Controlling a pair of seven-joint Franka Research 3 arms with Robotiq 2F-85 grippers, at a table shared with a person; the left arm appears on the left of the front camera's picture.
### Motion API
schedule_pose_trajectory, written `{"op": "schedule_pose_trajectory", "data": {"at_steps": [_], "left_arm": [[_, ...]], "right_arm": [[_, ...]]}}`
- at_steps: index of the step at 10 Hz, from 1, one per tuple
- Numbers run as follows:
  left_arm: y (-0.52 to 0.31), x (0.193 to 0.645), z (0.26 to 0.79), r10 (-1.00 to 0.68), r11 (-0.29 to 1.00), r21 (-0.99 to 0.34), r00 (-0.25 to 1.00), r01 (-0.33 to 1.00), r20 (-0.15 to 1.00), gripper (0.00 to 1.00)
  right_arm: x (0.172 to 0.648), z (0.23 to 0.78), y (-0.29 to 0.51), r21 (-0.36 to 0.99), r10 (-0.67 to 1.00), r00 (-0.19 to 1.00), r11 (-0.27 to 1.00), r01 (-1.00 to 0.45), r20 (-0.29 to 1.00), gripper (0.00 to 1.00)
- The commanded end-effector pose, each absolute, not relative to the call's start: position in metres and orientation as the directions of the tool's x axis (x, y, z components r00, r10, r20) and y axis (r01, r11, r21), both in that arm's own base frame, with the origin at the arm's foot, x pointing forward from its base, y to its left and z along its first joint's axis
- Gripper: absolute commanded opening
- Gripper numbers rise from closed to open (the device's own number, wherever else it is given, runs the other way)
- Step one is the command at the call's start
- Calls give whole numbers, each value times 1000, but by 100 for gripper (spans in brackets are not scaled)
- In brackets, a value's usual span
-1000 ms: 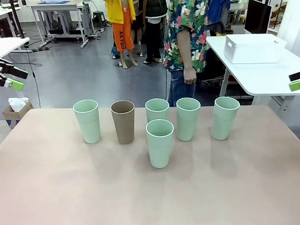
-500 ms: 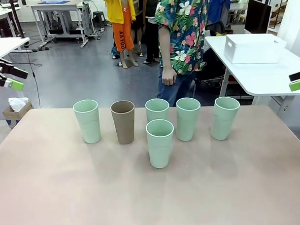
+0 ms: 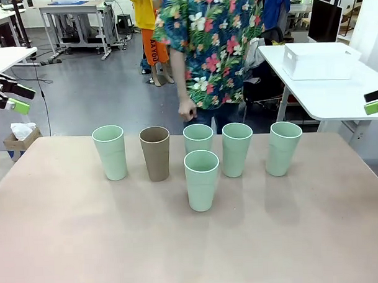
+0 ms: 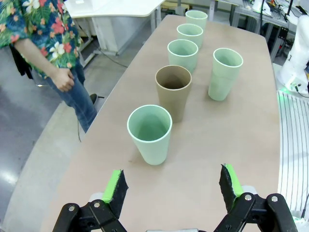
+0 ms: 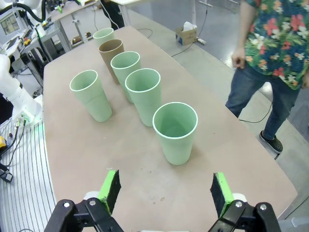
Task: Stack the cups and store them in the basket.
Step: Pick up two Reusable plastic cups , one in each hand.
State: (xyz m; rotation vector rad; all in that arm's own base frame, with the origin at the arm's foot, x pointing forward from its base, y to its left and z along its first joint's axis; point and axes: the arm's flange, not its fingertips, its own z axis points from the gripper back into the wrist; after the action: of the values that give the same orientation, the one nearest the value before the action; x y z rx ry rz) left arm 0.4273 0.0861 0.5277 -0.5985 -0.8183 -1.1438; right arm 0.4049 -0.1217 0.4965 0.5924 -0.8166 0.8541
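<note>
Cups [image 3: 237, 150] unstacked on the table [image 3: 68, 245], basket [image 3: 317, 65] well apart

We see the table, a broad beige top, bearing all 6 cups upright, none set inside another. At its far edge stands a person [image 3: 213, 47] in a flowered shirt, 1 hand [image 3: 187, 110] hanging just behind the row and clear of every rim. Off to our right, a white side table [image 3: 342, 96] holds the basket, a white bin with solid walls. It is well apart from the cups, and we cannot tell what lies inside it.

5 cups form a row along the far side: from our left, 1 mint green, then the brown cup [image 3: 155, 153], then 3 more mint green. The 6th cup [image 3: 202, 180], also mint green, stands nearer to us, just in front of the row's middle one.

Our left gripper [image 4: 172, 180] hangs off the table's left end, aimed along the row, its 2 green-padded fingers spread wide with nothing between them. The leftmost mint cup [image 4: 149, 134] is the nearest thing ahead of it. Our right gripper [image 5: 165, 187] hangs off the right end, likewise spread wide and empty, with the rightmost mint cup [image 5: 175, 131] nearest.
</note>
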Motion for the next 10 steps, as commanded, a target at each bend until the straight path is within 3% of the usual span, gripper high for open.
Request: {"op": "schedule_pose_trajectory", "data": {"at_steps": [1,10], "left_arm": [[87,427,529,-550,306,-7,183,952,815,100],[87,427,529,-550,306,-7,183,952,815,100]], "right_arm": [[406,497,-120,130,414,389,530,-838,823,100],[406,497,-120,130,414,389,530,-838,823,100]]}}
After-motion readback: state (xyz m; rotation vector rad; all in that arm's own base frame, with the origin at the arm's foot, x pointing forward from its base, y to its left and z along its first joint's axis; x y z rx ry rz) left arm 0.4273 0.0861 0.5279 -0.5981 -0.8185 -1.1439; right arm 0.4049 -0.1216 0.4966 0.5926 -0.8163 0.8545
